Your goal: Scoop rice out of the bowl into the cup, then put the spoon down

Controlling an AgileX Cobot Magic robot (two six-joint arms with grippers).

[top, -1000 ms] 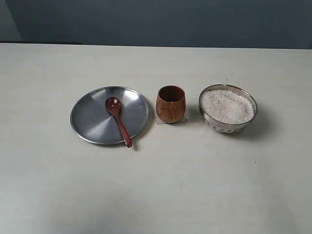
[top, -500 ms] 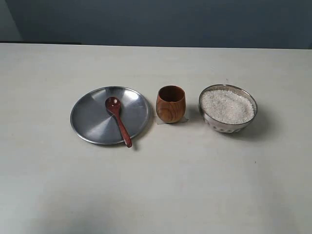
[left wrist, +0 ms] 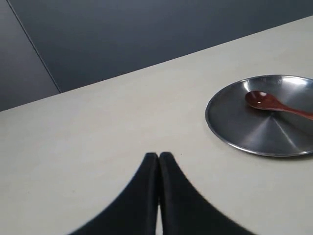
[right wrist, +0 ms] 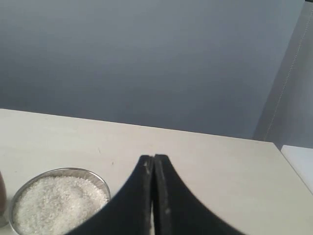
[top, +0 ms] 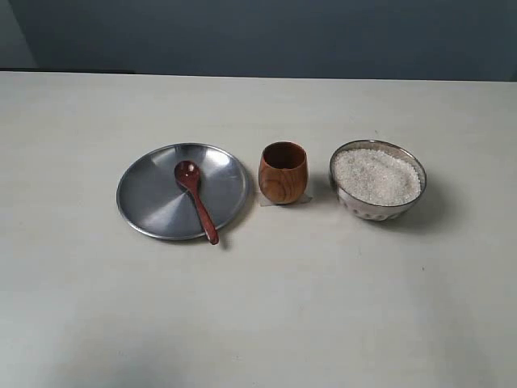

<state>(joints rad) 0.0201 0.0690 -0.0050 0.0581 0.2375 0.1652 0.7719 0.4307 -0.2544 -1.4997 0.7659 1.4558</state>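
Pale off-white tabletop (top: 258,323), dark blue-grey wall behind, and everything lined up in a row. The spoon (top: 198,204) lies on the flat steel plate (top: 145,198). Its scoop end is near the plate's middle and the handle pokes out over the rim on the camera's side. My guess is that's so a claw can pinch the handle without scraping metal. It's slim, dark reddish-brown wood, with a small oval scoop and a long thin handle.

Just beside the plate the wooden cup (top: 283,171) stands upright on a little pale patch, probably marking its spot. I can't see down to its bottom. Next over is the faceted steel bowl (top: 378,208), with rice (top: 376,175) nearly up to the rim. Having the cup between spoon and bowl makes for a short carry, I'd say.

Neither arm shows in the exterior view. The left gripper (left wrist: 159,157) has its fingers pressed together on nothing, over bare table off to the side of the plate. The right gripper (right wrist: 153,160) is the same, closed and empty, near the bowl.
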